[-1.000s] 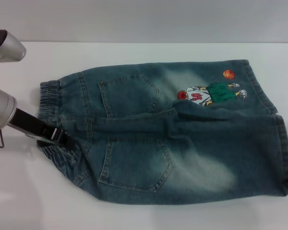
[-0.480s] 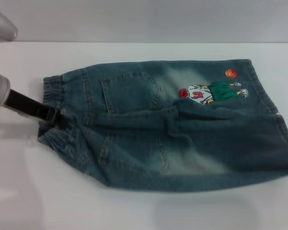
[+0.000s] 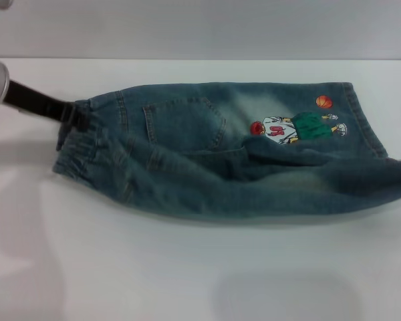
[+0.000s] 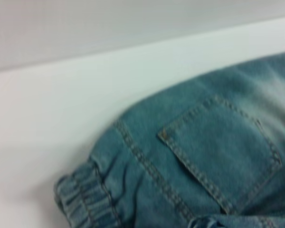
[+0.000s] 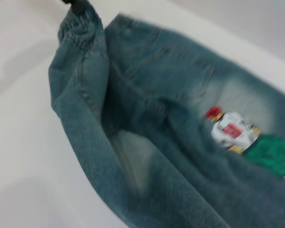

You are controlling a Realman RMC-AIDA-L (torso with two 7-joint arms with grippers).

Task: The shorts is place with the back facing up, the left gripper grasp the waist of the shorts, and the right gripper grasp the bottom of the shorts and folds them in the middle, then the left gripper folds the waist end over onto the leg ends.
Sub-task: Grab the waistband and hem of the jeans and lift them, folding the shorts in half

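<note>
At the surface's (image 3: 120,267) left edge, the left gripper (image 3: 80,118) has its jaws clenched on the waist of the shorts (image 3: 87,150), lifting it. The shorts (image 3: 207,160) stretch across the middle, near half raised. The right gripper is out of view.

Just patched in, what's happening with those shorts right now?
The robot is folding the denim shorts lengthwise on the white table. The left end effector grips the waist of the shorts at the left side, and the near half is lifted and coming over the far half, which lies flat with its back pocket and cartoon print showing. The near leg hem is raised at the right edge; the right end effector itself is out of view.
</note>
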